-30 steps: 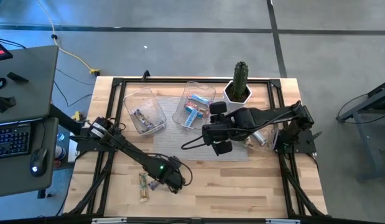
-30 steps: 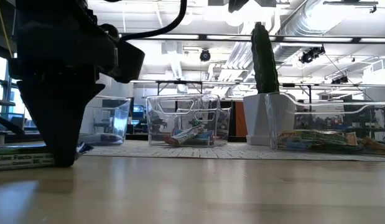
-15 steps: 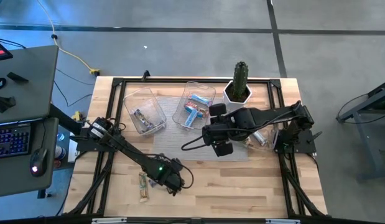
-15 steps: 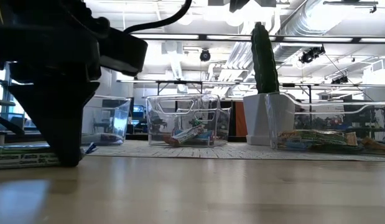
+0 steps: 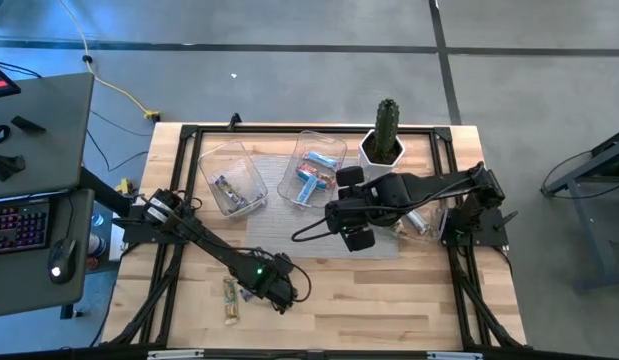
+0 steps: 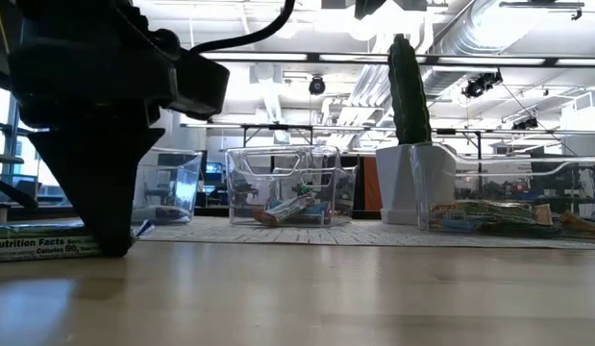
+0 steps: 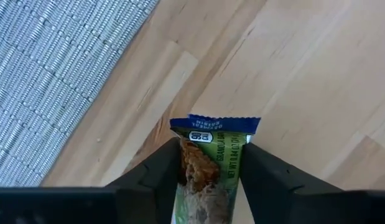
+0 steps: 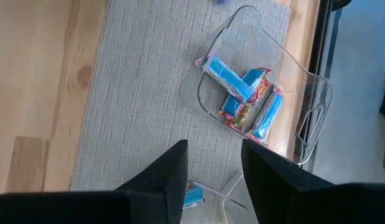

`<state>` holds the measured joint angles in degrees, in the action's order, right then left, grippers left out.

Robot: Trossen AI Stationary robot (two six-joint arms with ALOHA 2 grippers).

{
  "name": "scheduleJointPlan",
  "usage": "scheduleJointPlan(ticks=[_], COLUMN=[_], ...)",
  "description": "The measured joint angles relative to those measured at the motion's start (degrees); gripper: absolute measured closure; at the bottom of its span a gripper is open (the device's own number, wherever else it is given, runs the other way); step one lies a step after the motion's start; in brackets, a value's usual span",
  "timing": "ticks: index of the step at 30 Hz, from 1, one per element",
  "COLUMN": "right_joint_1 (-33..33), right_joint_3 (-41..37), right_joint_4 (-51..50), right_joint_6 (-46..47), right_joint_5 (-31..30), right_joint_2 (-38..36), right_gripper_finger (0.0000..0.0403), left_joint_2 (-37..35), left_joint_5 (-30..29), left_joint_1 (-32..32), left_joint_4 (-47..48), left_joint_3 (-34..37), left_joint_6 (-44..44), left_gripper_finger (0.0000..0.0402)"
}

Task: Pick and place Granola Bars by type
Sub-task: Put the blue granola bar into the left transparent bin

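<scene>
Gripping a green-wrapped bar between its two fingers, the left gripper sits low on the bare wood at the table's near edge, just beside the grey mat. The fingers are narrowed onto the bar's long sides, and its blue crimped end pokes out ahead of them. A second bar lies flat on the wood just beside that gripper. The right gripper hovers over the mat with fingers parted and nothing between them, looking down on the middle tray of blue bars. Another clear tray at the back left holds darker bars, and one at the right holds more. The hold looks shallow and near one end, so the slick wrapper could slip or swing on lifting, or the bar could be dropped into the wrong tray.
</scene>
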<state>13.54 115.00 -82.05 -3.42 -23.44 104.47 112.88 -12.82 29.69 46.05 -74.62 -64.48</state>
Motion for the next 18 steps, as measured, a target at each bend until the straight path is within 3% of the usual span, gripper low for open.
scheduleJointPlan(ticks=[5, 10, 13, 18], right_joint_1=[-0.01, 0.00, 0.00, 0.00], right_joint_3=[0.00, 0.00, 0.00, 0.00], right_joint_4=[0.01, 0.01, -0.01, -0.05], right_joint_6=[0.00, 0.00, 0.00, 0.00], right_joint_5=[0.01, 0.00, 0.00, 0.02], right_joint_2=[0.00, 0.00, 0.00, 0.02], right_gripper_finger=[0.0269, 0.0269, 0.0269, 0.0269], left_joint_2=[0.13, 0.24, 0.22, 0.11], left_joint_5=[-1.34, -1.28, -3.21, -13.26], left_joint_1=[-0.34, -0.60, -1.17, -3.70], left_joint_4=[2.23, 9.61, 21.26, 45.24], left_joint_3=[-1.11, -5.11, -10.16, -20.69], left_joint_6=[1.09, 3.08, 3.18, 0.97], left_gripper_finger=[0.0299, 0.0306, 0.0303, 0.0303])
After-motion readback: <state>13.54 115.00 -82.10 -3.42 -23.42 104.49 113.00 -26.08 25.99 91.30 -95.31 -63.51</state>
